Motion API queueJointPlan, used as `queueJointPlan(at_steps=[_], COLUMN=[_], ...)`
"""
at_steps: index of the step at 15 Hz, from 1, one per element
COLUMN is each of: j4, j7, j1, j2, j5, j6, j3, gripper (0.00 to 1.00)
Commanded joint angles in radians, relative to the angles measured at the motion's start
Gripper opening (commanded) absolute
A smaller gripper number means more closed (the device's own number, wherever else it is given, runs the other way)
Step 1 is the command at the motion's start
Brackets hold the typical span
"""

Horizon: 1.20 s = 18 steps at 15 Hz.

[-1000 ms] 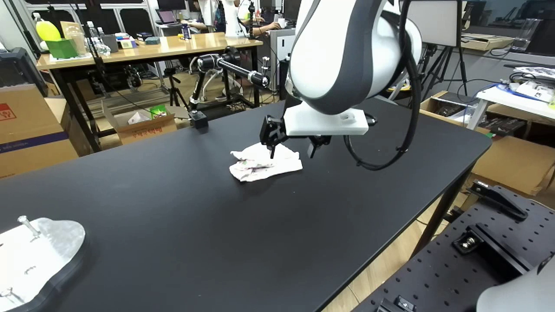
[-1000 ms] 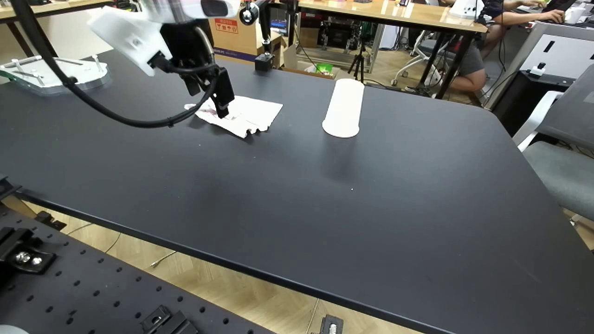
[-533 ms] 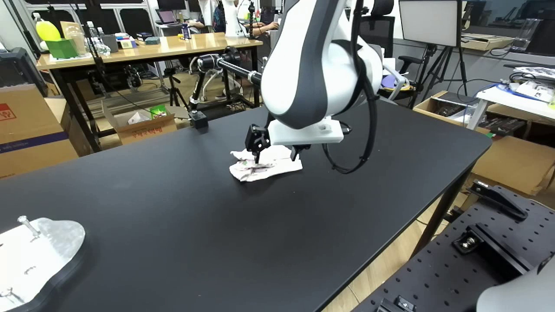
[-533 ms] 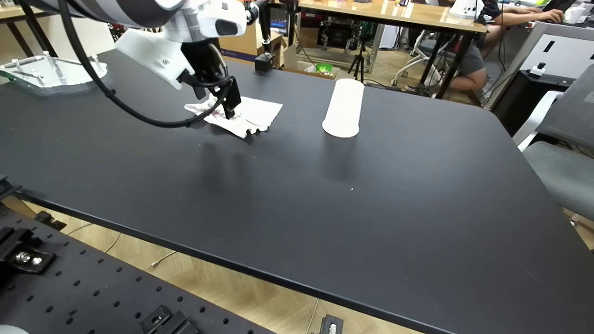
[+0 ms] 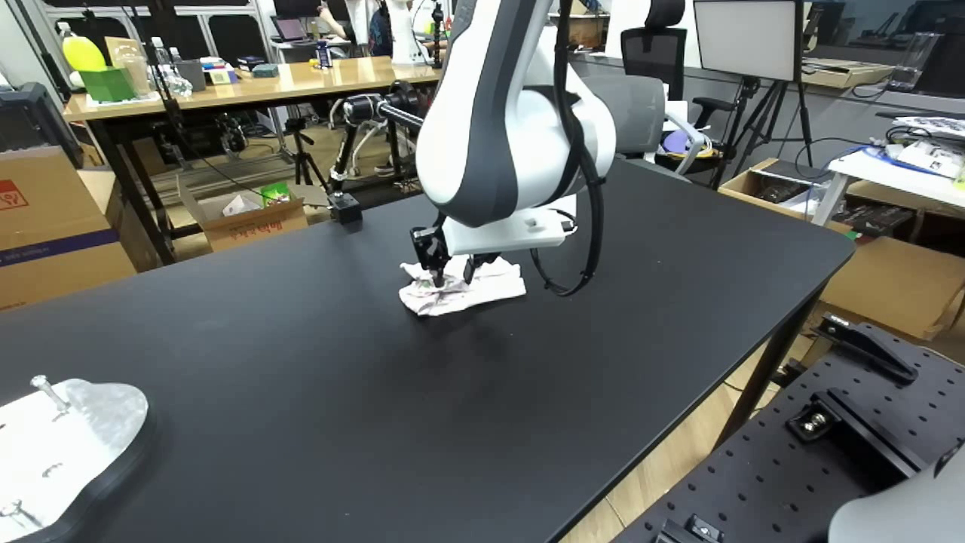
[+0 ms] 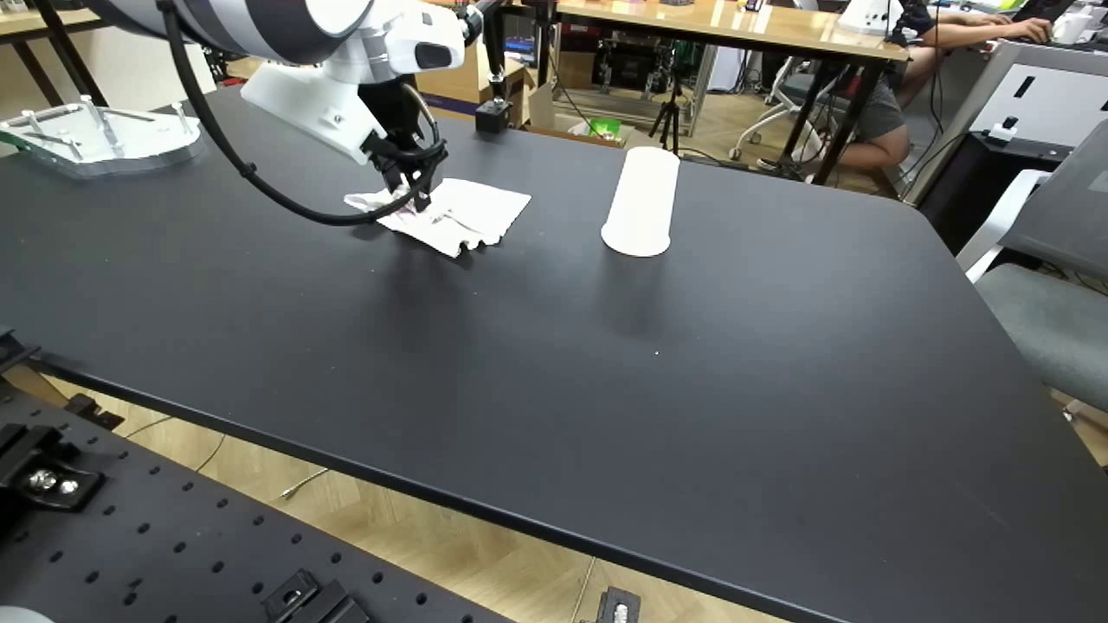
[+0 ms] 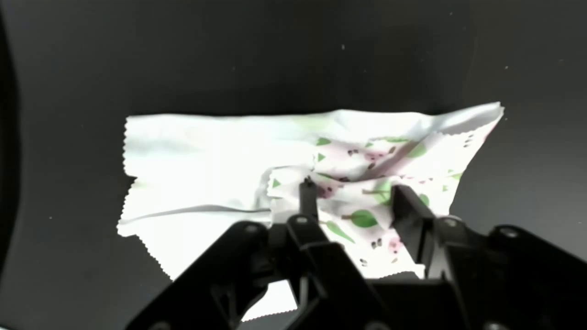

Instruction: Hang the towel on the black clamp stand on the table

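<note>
Black gripper — partly spread — over rumpled towel.

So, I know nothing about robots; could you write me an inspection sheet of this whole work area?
Surface: matte black tabletop, a few pale specks.
Job's things: rumpled white cloth towel partly printed with green leaves, lying on the tabletop; black jointed stand at the table's edge, probably where the towel should hang.
Clutter: white tapered cup-like object, narrow end up; pale flat plate bearing pegs.
Gripper: black, two-fingered, open, pointing down over the towel; contact unclear.
Cables: thick black cable looping below the white-and-grey robot arm.
Surroundings: brown cardboard boxes, wood-topped desk, grey chair, partly hidden person.
</note>
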<state>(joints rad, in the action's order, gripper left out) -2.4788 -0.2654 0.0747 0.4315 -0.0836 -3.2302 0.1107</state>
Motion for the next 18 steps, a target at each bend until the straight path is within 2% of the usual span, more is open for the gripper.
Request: queueJointPlan(at_steps=[1,3,4,6,8,11,13,15,18], j4=[0.028,0.017,0.01,0.002,-0.003,0.003,0.026,0.07,0.177], j7=[0.039,0.046,0.05,0.056,0.073,0.116,0.101,0.054,0.002], j1=[-0.022,-0.019,-0.021,-0.041,-0.093,-0.141,-0.1,-0.067,-0.05], j2=[0.013,0.002,-0.01,-0.025,-0.049,-0.138,-0.221,-0.294,-0.384], j5=[-0.022,-0.022,-0.022,-0.026,-0.039,-0.082,-0.078,-0.025,0.048], j6=[0.022,0.033,0.042,0.084,0.161,0.35,0.51,0.664,0.902], j3=[0.021,0.01,0.007,0.025,0.075,0.121,0.06,-0.002,-0.042], gripper=[0.17,0.03,0.01,0.0,0.01,0.01,0.01,0.01,0.01])
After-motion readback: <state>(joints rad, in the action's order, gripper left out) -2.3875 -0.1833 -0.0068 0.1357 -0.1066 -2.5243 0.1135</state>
